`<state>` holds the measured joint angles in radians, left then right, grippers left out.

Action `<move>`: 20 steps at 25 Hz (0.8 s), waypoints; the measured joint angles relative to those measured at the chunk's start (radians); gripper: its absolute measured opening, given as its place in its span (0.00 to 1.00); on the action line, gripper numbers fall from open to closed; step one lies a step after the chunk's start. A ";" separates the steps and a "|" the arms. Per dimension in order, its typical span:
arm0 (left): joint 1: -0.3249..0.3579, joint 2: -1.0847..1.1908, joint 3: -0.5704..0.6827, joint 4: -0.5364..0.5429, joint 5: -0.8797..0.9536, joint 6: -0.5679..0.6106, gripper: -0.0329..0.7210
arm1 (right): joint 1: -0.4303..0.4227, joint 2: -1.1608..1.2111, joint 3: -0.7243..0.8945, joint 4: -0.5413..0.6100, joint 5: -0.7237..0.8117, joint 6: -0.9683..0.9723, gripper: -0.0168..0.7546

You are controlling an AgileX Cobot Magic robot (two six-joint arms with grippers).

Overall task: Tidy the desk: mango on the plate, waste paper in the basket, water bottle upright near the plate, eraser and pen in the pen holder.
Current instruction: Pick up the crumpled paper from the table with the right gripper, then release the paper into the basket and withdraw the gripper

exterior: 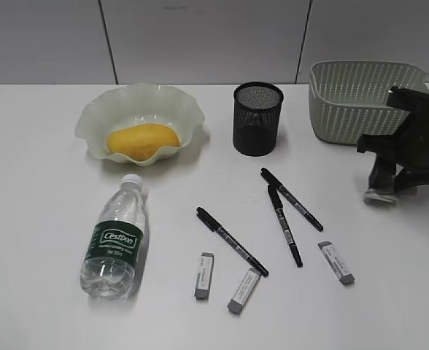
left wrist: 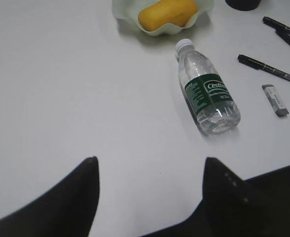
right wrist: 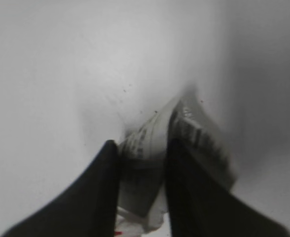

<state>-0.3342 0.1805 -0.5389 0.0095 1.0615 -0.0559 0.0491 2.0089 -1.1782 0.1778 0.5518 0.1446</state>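
The mango [exterior: 142, 141] lies in the pale green wavy plate [exterior: 98, 109] and shows in the left wrist view [left wrist: 167, 13]. The water bottle [exterior: 114, 239] lies on its side on the desk [exterior: 39, 219], cap toward the plate. Three black pens [exterior: 231, 241] and three grey erasers [exterior: 204, 275] lie in front of the black mesh pen holder [exterior: 257, 118]. My right gripper [exterior: 386, 191] is down at the desk in front of the basket [exterior: 360, 98], closing on the waste paper [right wrist: 147, 148]. My left gripper [left wrist: 152, 165] is open and empty over bare desk.
The basket stands at the back right, right behind my right arm. The pen holder stands between plate and basket. A grey wall runs along the desk's far edge.
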 joint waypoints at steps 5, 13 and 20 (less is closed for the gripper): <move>0.000 0.000 0.000 0.000 0.000 0.000 0.69 | 0.004 -0.085 0.001 -0.135 0.047 0.048 0.07; 0.000 0.000 0.000 0.000 0.000 0.000 0.69 | 0.004 -0.388 -0.017 -0.214 -0.183 -0.004 0.04; 0.000 0.000 0.000 0.000 -0.001 0.000 0.69 | 0.004 -0.068 -0.315 -0.236 -0.101 -0.009 0.58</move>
<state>-0.3342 0.1805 -0.5389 0.0098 1.0606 -0.0557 0.0534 1.9409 -1.4931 -0.0587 0.4506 0.1358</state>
